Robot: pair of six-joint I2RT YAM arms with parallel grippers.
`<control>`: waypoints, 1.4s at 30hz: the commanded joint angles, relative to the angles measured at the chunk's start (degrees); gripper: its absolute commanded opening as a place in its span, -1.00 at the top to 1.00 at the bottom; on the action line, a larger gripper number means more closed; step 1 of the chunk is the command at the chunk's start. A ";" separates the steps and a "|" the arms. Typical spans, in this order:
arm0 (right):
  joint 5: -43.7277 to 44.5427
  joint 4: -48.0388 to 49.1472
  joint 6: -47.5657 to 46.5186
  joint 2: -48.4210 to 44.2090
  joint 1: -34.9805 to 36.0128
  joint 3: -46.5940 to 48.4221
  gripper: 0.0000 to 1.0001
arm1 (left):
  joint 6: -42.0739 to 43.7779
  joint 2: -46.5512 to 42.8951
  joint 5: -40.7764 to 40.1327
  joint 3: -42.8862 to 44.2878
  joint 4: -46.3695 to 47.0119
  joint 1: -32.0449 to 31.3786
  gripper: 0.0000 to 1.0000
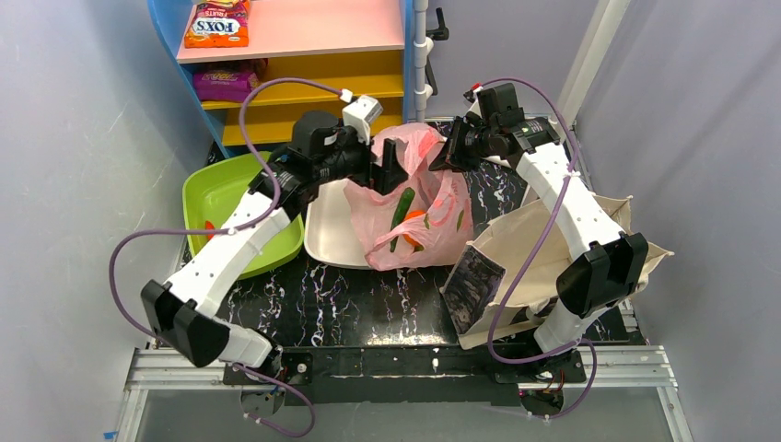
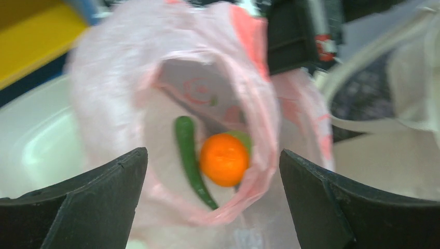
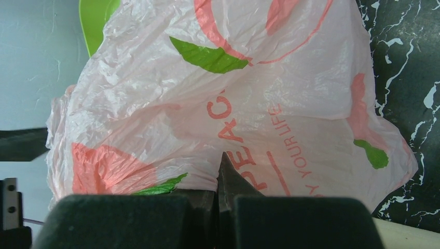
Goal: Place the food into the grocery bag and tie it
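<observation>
The pink grocery bag [image 1: 419, 207] stands half on the white tray, its mouth open toward the left. Inside it lie the orange fruit [image 2: 224, 158], a long green chili [image 2: 189, 155] and a bit of pale green produce [image 2: 242, 138] behind the orange. The chili [image 1: 402, 208] and the orange [image 1: 414, 221] also show through the plastic from above. My left gripper [image 1: 393, 175] is open and empty at the bag's mouth, its fingers [image 2: 93, 202] apart on both sides of the opening. My right gripper [image 1: 443, 153] is shut on the bag's upper edge [image 3: 207, 171].
A lime green tray [image 1: 216, 189] with a small red piece [image 1: 210, 226] lies at the left. The white tray [image 1: 324, 235] lies beside it. A beige canvas tote [image 1: 530, 253] lies at the right under my right arm. A shelf with snack packs [image 1: 219, 23] stands behind.
</observation>
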 commanded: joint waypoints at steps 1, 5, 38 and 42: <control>-0.66 0.79 -0.70 -0.78 0.12 1.01 0.97 | 2.32 -7.17 -26.11 0.11 -8.59 -0.19 -0.96; -0.98 1.28 -0.60 -0.78 0.11 0.60 0.97 | 1.51 -7.00 -38.82 1.91 -17.84 1.85 -0.97; -6.61 6.95 1.46 1.44 0.14 -4.51 0.97 | -6.27 5.88 -52.31 -13.45 -24.93 37.72 -0.83; -7.67 8.00 1.83 1.57 0.12 -4.97 0.97 | -8.98 10.35 -49.74 -12.21 -25.33 43.54 -0.75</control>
